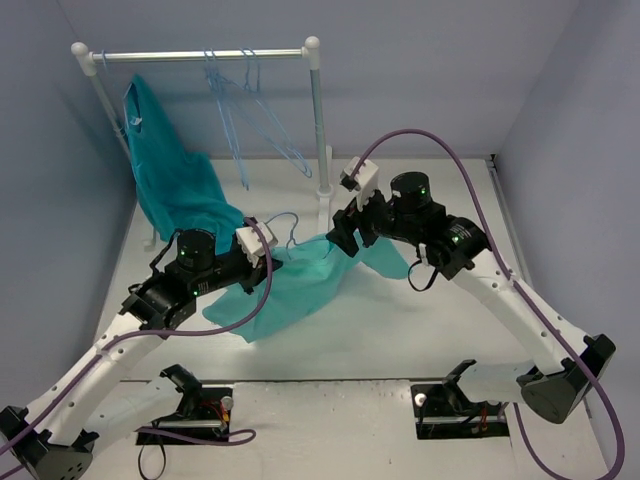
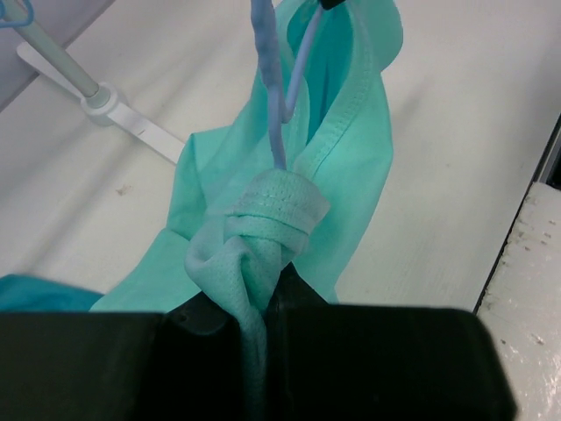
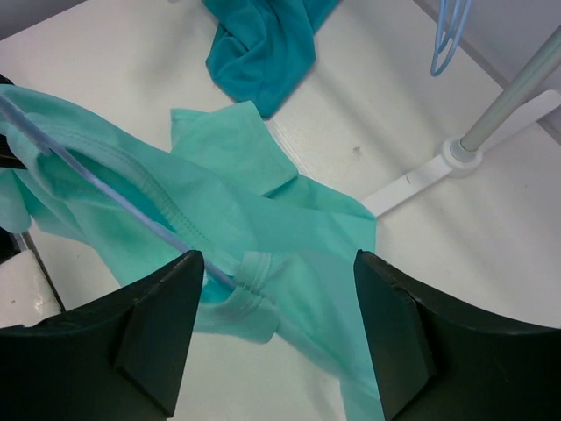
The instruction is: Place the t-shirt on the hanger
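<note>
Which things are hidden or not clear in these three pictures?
- Hanger: partly inside the t-shirt; the left wrist view's top edge cuts it off.
- Left gripper fingertips: buried in bunched cloth, left wrist view.
- Right gripper: too small and dark in the top view to judge its jaws.

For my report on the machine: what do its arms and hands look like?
The left arm and right arm have white links, black joints with green lights, and purple cables. The left hand and right hand have broad black fingers.
</note>
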Motion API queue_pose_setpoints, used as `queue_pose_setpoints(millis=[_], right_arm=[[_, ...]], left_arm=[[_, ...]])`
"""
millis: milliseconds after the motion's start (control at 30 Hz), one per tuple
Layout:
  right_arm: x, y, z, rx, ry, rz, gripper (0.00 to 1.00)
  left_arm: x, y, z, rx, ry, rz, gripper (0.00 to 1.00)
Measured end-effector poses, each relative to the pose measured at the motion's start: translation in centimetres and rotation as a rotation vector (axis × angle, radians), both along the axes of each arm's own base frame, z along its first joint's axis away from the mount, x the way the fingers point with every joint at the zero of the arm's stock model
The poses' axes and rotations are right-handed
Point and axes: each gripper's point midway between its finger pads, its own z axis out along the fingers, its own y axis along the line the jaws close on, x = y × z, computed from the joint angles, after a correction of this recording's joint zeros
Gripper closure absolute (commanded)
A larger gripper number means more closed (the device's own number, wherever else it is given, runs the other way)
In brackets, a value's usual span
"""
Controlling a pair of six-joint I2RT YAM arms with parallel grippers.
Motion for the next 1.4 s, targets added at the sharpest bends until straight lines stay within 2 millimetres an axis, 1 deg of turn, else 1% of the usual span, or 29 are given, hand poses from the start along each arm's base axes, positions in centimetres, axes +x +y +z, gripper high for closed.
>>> queue_pose_setpoints(millis=[167,233,333,433,567,667,800,867,967,1000,1033,1067,1100,1200,1400], right_arm=[[0.0,-0.8,0.7,0.016,-0.004,-0.006,0.26],[0.5,-1.9,0.7,0.018,0.005,-0.022,0.26],[1.4,-4.1,0.5,0.004,0.019,-0.049,0.26],[1.6,-5.4,0.2,-0.028,0.021,-0.044,0.26],[0.6,-5.0,-0.6,-0.071,0.029,0.05,0.29],[0.4,-4.2,-1.2,-0.099,0.041,0.121,0.32],[0.6,-3.5,-3.2,-0.157,0.067,0.173,0.4],[0.5,-3.3,-3.9,-0.178,0.074,0.188,0.45],[0.4,-3.2,-4.2,-0.196,0.068,0.206,0.63],[0.3,-3.2,-4.2,-0.199,0.063,0.212,0.66],[0.2,-3.1,-4.2,-0.202,0.06,0.219,0.76],[0.1,-3.0,-4.3,-0.206,0.057,0.225,0.81],[0.0,-3.0,-4.3,-0.21,0.053,0.233,0.84],[-0.7,-2.8,-4.7,-0.235,0.046,0.266,1.0],[-1.6,-3.0,-4.5,-0.243,0.01,0.291,1.0]], left_arm=[[0.3,-0.3,-0.2,-0.028,0.004,0.012,1.0],[0.4,-0.3,-0.1,-0.032,-0.001,0.013,1.0],[0.5,-0.3,-0.1,-0.031,-0.004,0.016,1.0],[0.5,-0.2,-0.1,-0.027,-0.008,0.014,1.0],[0.1,-0.1,-0.1,-0.014,-0.004,-0.01,1.0],[-0.2,-0.2,0.6,-0.009,-0.01,-0.032,1.0],[-0.6,-0.5,2.0,-0.008,-0.024,-0.071,1.0],[-0.7,-0.7,2.6,-0.008,-0.033,-0.088,1.0],[-1.1,-0.7,2.8,0.004,-0.033,-0.11,1.0],[-1.2,-0.7,2.8,0.011,-0.032,-0.116,1.0],[-1.2,-0.6,2.8,0.018,-0.031,-0.12,1.0],[-1.2,-0.6,2.8,0.026,-0.031,-0.124,1.0],[-1.2,-0.6,2.8,0.034,-0.032,-0.126,1.0],[-0.6,-0.2,3.2,0.054,-0.044,-0.113,1.0],[-0.1,0.0,3.1,0.081,-0.041,-0.115,1.0]])
